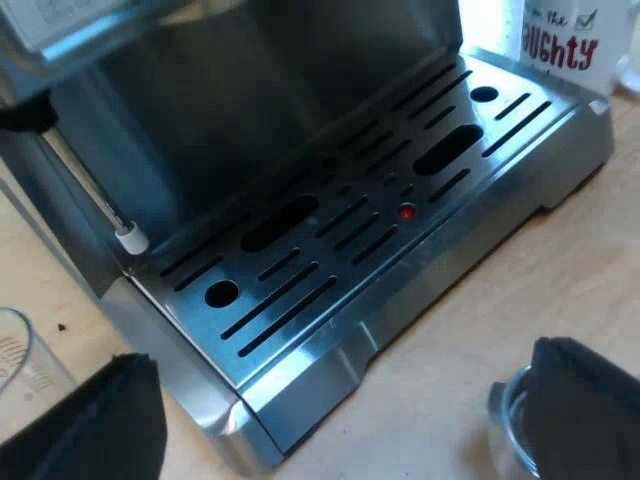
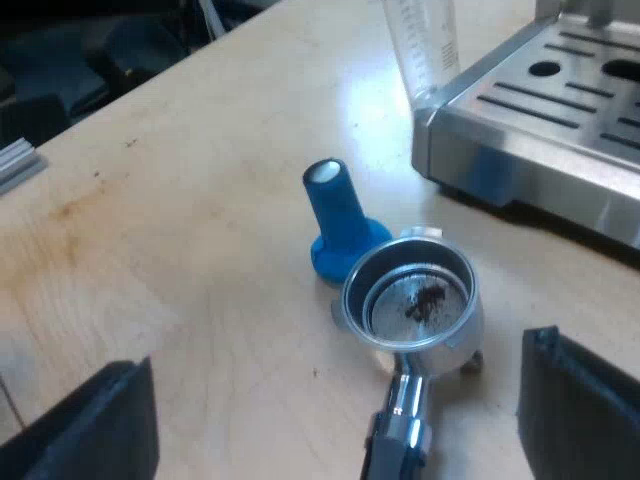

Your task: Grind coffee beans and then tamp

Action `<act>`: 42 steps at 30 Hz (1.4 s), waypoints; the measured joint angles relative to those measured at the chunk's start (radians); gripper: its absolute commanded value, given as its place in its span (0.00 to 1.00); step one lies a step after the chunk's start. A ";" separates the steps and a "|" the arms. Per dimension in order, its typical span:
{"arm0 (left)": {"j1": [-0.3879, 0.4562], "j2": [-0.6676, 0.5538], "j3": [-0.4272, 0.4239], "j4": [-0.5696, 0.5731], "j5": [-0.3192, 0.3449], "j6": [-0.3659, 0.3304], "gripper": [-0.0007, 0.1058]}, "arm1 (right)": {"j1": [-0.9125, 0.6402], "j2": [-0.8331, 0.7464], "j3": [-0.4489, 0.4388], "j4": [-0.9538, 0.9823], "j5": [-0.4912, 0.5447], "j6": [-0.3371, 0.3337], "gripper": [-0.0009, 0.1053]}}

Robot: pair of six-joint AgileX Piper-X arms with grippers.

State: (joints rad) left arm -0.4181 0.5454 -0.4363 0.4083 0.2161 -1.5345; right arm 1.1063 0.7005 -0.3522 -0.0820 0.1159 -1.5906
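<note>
The metal holder [image 2: 415, 300] lies loose on the wooden table, its basket up with a few dark grounds inside and its handle [image 2: 398, 435] pointing toward my right gripper [image 2: 335, 395]. That gripper hovers open above the handle with nothing between its fingers. The blue tamper [image 2: 340, 222] stands upright on its base, touching the holder's rim. My left gripper [image 1: 340, 400] is open in front of the espresso machine's drip tray [image 1: 300, 330]; one finger [image 1: 585, 410] sits over the holder's rim [image 1: 503, 408].
A measuring glass [image 2: 422, 45] stands at the corner of the machine's drip tray [image 2: 540, 140]. The glass [image 1: 25, 365] is close to my left gripper's other finger. A steam wand [image 1: 90, 190] hangs above the tray. A white mug [image 1: 570, 45] stands beyond the tray's far corner.
</note>
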 measured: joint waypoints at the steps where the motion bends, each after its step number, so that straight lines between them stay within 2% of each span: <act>1: 0.000 -0.009 -0.018 0.036 0.000 0.000 0.70 | 0.000 0.000 -0.026 0.055 -0.013 0.004 0.78; 6: 0.000 -0.016 -0.106 0.119 0.002 -0.002 0.70 | 0.000 0.000 -0.179 0.303 -0.021 0.007 0.78; 8: 0.000 -0.016 -0.153 0.145 0.002 -0.027 0.70 | -0.008 0.000 -0.254 0.400 -0.021 0.008 0.78; 12: 0.000 -0.016 -0.213 0.165 0.024 -0.073 0.70 | -0.048 0.000 -0.348 0.508 -0.021 0.008 0.78; 17: 0.000 -0.016 -0.259 0.164 0.026 -0.107 0.70 | -0.214 0.000 -0.440 0.635 -0.032 0.008 0.78; 20: 0.012 -0.016 -0.260 0.164 0.026 -0.117 0.70 | -0.337 0.000 -0.463 0.673 -0.110 0.006 0.78; 22: 0.038 -0.012 -0.260 0.165 0.026 -0.152 0.70 | -0.419 0.000 -0.464 0.687 -0.168 0.006 0.78; 23: 0.069 -0.013 -0.260 0.165 0.026 -0.178 0.70 | -0.476 0.000 -0.464 0.703 -0.205 0.006 0.78; 27: 0.179 -0.013 -0.260 0.165 0.042 -0.195 0.70 | -0.629 0.000 -0.464 0.731 -0.284 0.006 0.78; 32: 0.346 -0.013 -0.260 0.175 0.120 -0.201 0.70 | -0.823 0.000 -0.464 0.775 -0.357 -0.017 0.78; 35: 0.386 -0.013 -0.260 0.203 0.124 -0.201 0.70 | -0.927 0.000 -0.464 0.796 -0.405 -0.055 0.78; 42: 0.386 -0.042 -0.260 0.304 0.130 -0.202 0.70 | -1.142 -0.008 -0.464 0.892 -0.502 -0.150 0.78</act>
State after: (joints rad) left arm -0.0324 0.5037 -0.6963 0.7125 0.3462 -1.7363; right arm -0.0362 0.6920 -0.8159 0.8098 -0.3857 -1.7407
